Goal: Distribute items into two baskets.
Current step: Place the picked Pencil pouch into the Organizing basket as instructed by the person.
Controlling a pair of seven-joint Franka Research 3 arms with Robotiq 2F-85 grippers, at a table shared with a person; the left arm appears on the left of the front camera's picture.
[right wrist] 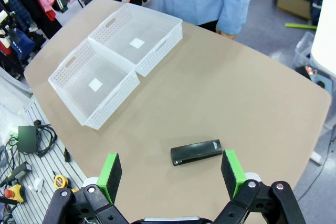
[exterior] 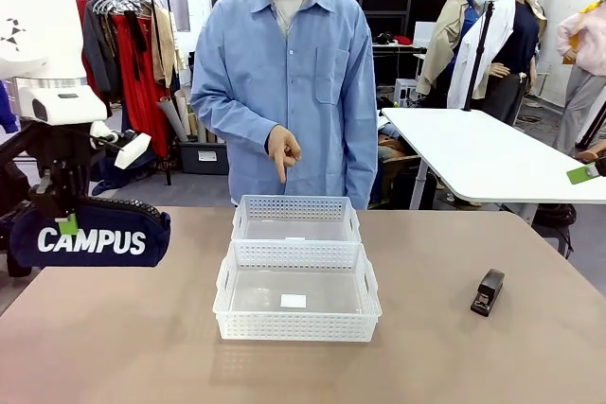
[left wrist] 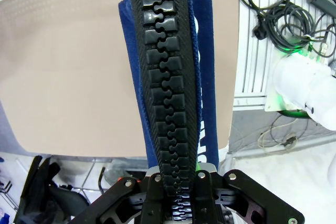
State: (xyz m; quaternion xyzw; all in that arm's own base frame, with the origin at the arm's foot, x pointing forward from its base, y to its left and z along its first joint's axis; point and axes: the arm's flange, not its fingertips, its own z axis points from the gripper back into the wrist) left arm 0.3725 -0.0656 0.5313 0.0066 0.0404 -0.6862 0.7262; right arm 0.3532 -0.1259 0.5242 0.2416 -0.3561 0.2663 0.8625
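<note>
**Pouch lifted, stapler waiting, both baskets empty**

Nothing has been sorted yet. The left tool point(exterior: 66, 225) is clamped on the top of the navy pouch point(exterior: 90, 236), gripping along its black zip. The pouch hangs under the tool, clear of the surface point(exterior: 123, 347). To that tool's right and lower down stand the two white baskets, touching. The nearer one point(exterior: 296, 328) and the farther one point(exterior: 296, 205) both hold nothing.

The person's hand point(exterior: 282, 150) points a finger down over the farther basket, which I take as a cue for where the pouch goes.

The right tool point(right wrist: 171, 171) is spread wide and holds nothing. The black stapler point(right wrist: 197, 152) lies on the surface just ahead of it, roughly between its green pads and untouched. Both drops are left to do, and the stapler has yet to be picked up.

The pouch reads "CAMPUS" in white capitals. Each basket has a small white label on its base, with print too small to read.
</note>
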